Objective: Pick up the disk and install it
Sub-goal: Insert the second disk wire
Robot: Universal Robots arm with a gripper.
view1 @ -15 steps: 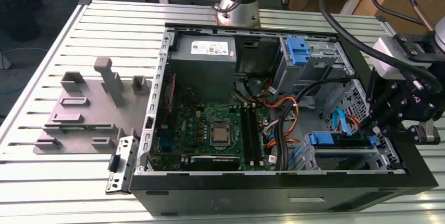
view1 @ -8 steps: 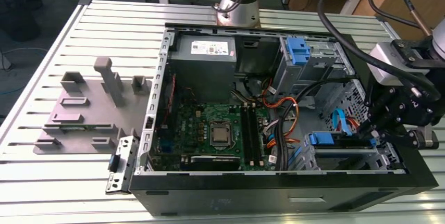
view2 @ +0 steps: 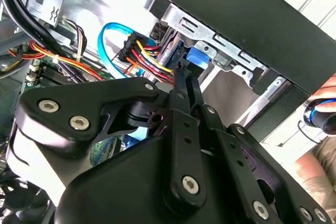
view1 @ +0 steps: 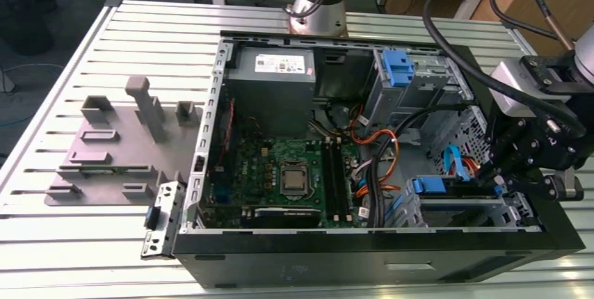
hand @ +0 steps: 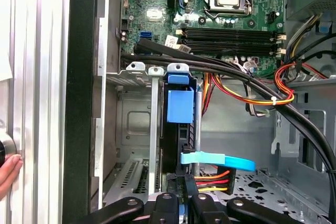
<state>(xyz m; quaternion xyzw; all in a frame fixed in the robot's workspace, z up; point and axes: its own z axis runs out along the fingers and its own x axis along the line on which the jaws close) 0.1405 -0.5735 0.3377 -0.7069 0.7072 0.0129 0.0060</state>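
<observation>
As seen in the exterior view, located the disk (view1: pixel 436 188) slotted in the metal drive cage (view1: pixel 464 213) at the corner of the open computer case (view1: pixel 371 263) toward the exterior view's right, beside the black front panel. In the first wrist view, confirmed its blue handle and rails seated between the cage walls, with the pale blue data cable (hand: pixel 218 160) and the red, yellow and black power leads (hand: pixel 212 178) bunched at its near end.

Found the gripper (view1: pixel 499 186) positioned over that same corner. In the second wrist view, found the fingers (view2: pixel 177 103) drawn together with no gap visible and the tips right at the cabled edge of the disk. Could not establish actual contact.

Noted the motherboard (view1: pixel 269 167) and the grey power-supply box (view1: pixel 274 83) deeper in the case, well apart from the gripper. Noted a grey fixture (view1: pixel 102 153) on the slatted table (view1: pixel 83 257) toward the exterior view's left. Recorded a person's hand (hand: pixel 8 169) just outside the case wall.
</observation>
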